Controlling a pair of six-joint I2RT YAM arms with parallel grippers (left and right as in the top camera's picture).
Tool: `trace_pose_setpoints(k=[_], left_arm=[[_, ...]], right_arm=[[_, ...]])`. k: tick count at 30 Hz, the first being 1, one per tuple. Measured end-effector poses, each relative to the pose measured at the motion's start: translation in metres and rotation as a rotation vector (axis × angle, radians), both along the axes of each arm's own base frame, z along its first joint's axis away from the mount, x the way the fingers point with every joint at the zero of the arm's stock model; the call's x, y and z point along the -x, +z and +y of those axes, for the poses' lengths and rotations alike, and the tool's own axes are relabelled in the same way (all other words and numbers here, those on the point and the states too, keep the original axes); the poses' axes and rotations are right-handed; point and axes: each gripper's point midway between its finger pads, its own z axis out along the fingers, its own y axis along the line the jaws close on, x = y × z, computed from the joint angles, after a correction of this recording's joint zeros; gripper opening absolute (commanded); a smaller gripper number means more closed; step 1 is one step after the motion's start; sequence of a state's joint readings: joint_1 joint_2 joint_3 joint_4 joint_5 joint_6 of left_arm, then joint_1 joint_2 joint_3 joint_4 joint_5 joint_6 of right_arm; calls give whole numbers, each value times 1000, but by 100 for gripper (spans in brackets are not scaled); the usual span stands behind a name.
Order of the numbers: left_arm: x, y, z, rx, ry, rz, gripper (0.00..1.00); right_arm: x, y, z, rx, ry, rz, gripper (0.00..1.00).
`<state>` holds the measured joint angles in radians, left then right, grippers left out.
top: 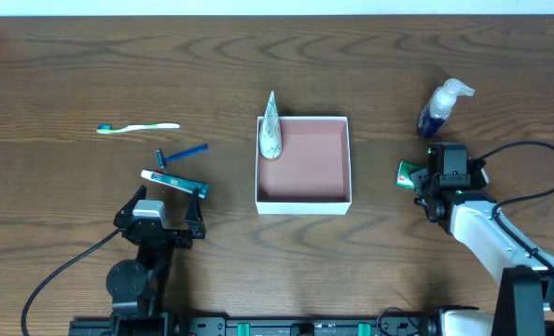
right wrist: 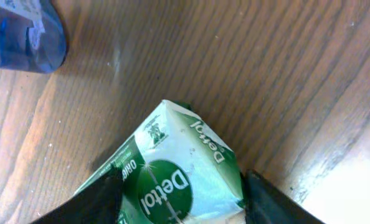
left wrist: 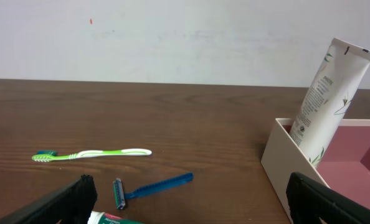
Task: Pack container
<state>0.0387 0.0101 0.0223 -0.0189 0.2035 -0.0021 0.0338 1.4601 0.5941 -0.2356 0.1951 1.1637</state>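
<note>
The container (top: 303,199) is a square white-walled box with a pinkish floor at the table's middle. A white tube (top: 271,131) leans in its left corner; the left wrist view shows this tube (left wrist: 325,99) propped upright against the container's wall (left wrist: 291,168). To the container's right my right gripper (top: 417,177) is down at the table. Its fingers press both sides of a green Dettol soap packet (right wrist: 179,162), which fills the space between the right gripper (right wrist: 182,196) fingers. My left gripper (top: 165,213) stands open at the front left, nothing between its fingers.
A blue pump bottle (top: 440,107) stands just behind the soap. On the left lie a green toothbrush (top: 139,127), a blue razor (top: 182,154) and a toothpaste tube (top: 173,181) just ahead of the left gripper (left wrist: 188,199).
</note>
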Motion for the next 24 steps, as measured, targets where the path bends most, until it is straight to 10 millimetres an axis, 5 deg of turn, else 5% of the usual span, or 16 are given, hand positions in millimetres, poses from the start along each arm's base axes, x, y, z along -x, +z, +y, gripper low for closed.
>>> trace_pose_setpoints(k=[16,24], left_arm=[[0,0,0,0,0,0,98],[0,0,0,0,0,0,98]], right_arm=[[16,3,-1,67,137,110,40],[20,1,7,21,186,125,60]])
